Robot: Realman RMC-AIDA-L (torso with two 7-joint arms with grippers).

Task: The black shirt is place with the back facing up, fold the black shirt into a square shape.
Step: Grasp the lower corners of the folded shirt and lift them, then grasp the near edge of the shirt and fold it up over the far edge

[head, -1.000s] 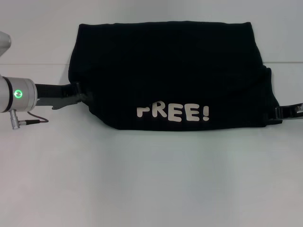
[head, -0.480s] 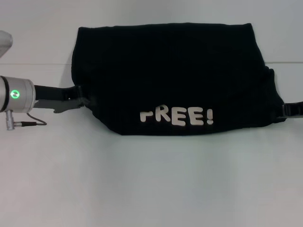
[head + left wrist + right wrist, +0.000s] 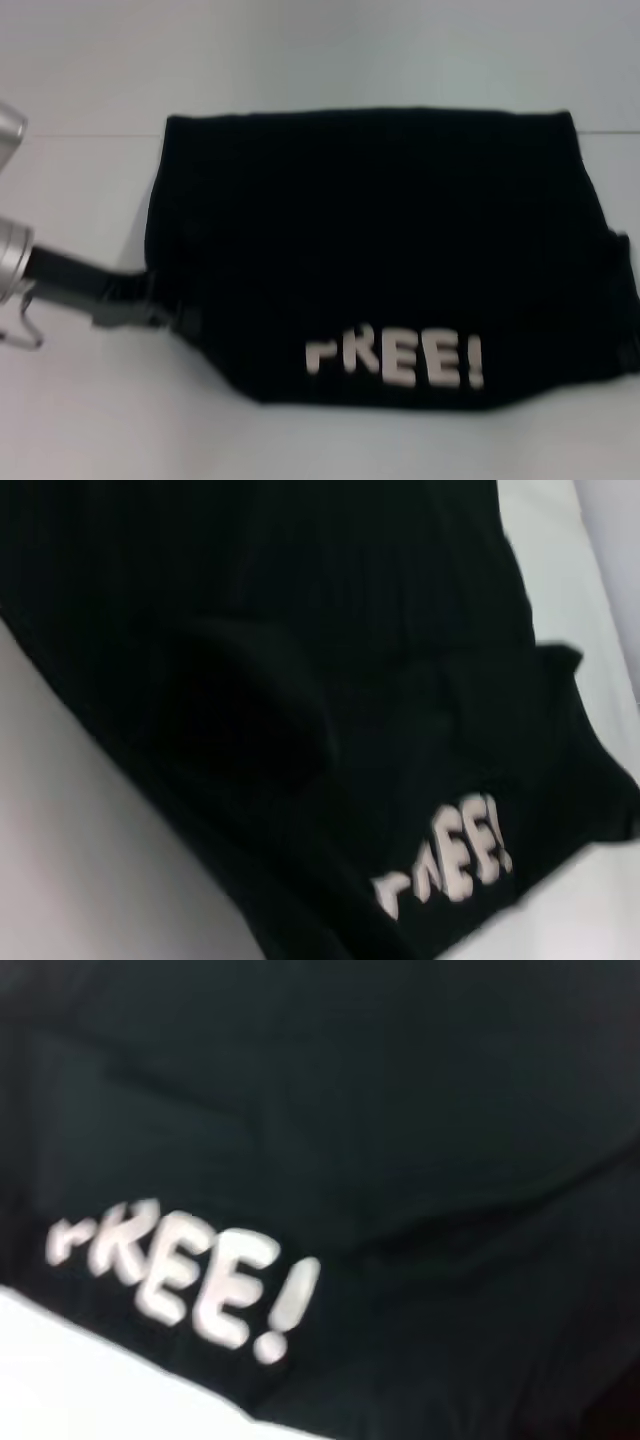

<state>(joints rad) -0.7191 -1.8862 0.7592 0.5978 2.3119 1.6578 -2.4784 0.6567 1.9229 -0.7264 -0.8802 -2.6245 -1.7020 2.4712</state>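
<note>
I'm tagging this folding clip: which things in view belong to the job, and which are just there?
Part of the job:
- black shirt, partly folded, "FREE!" lettering facing up
- left gripper at the shirt's left edge
- right gripper at its right edge, barely in view

Just there:
- white table

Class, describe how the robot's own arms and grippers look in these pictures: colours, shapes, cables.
The left arm ends in a silver metal cylinder, from which the black, angular left gripper extends. A thin wire loops below the cylinder. Of the right gripper, only a small black part shows at the edge of the black shirt.
</note>
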